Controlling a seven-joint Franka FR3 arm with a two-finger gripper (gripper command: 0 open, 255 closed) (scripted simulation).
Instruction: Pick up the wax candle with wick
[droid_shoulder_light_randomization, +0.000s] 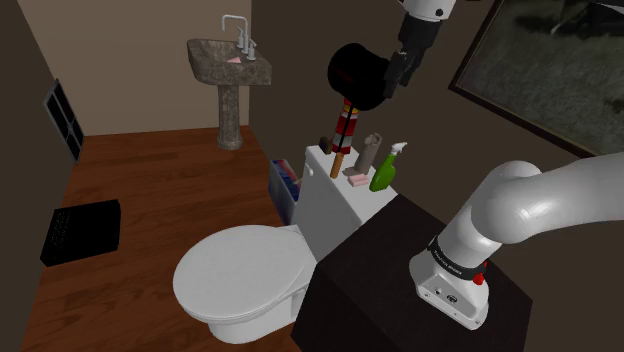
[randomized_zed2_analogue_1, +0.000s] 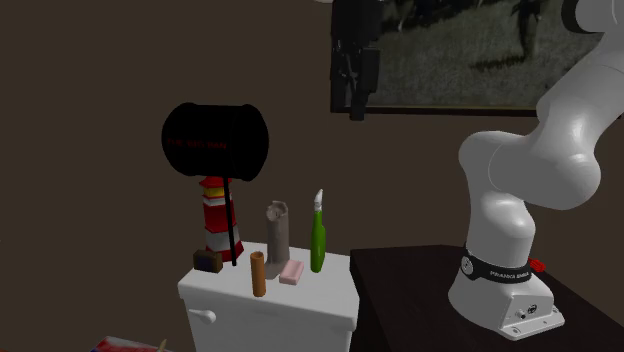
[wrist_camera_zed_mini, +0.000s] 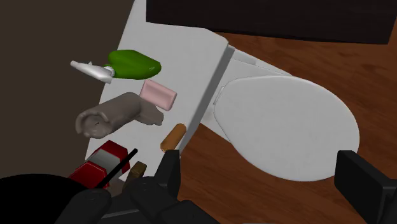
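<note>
The bathroom has a wooden floor (droid_shoulder_light_randomization: 150, 180), with a pedestal sink (droid_shoulder_light_randomization: 228, 70) at the far wall. On the toilet's (droid_shoulder_light_randomization: 240, 280) tank lid (randomized_zed2_analogue_1: 325, 285) stand a black mallet (randomized_zed2_analogue_1: 216, 141), a green spray bottle (randomized_zed2_analogue_1: 317, 240) and pink soap (randomized_zed2_analogue_1: 291, 272). The grey-brown candle stands on the lid, just beside the soap. The gripper (randomized_zed2_analogue_1: 353, 105) hangs high above, fingers spread, holding nothing.

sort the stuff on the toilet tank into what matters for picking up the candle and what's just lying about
For the job: grey-brown candle; gripper, open.

Lying about: pink soap; green spray bottle; small orange-brown cylinder; red and white lighthouse figure; black mallet; small brown block.
</note>
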